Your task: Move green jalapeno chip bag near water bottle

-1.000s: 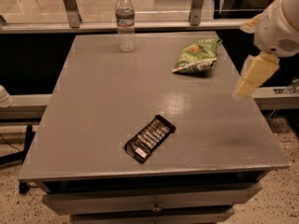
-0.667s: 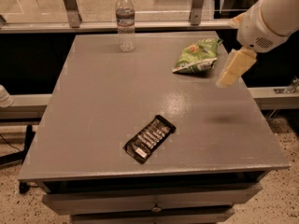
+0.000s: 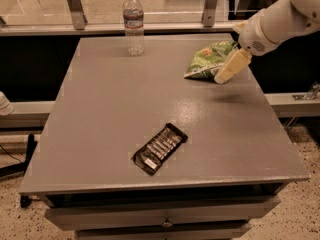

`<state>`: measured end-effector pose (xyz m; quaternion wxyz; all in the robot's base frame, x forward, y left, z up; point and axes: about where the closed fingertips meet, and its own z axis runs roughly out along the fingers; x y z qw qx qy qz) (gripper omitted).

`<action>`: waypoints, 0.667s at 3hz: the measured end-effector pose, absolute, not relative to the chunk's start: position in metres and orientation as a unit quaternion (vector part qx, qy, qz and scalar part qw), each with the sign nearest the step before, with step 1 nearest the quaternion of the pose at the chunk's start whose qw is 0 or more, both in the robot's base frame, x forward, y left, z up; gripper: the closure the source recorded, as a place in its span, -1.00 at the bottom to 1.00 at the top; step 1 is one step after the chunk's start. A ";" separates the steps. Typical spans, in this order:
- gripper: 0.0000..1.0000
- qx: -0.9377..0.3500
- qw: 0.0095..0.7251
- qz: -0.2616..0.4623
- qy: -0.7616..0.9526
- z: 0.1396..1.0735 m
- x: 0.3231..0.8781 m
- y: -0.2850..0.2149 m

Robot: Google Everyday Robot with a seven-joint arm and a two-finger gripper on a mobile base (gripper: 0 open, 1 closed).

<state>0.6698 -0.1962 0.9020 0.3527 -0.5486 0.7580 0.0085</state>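
I see a gray table in front of me, with a flat top and a drawer under it. A water bottle stands up near the far edge on the left, the green jalapeno chip bag lies far right and well apart from the bottle, and a flat black packet lies slanted near the front edge. My gripper is low over the table top at the right side of the chip bag, and I cannot tell if it touches the bag.
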 end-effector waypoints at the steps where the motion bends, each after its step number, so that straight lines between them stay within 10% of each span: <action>1: -1.00 -0.534 0.360 0.024 0.764 0.886 0.691 -0.194; 2: -0.63 -0.524 0.362 0.036 0.770 0.871 0.699 -0.195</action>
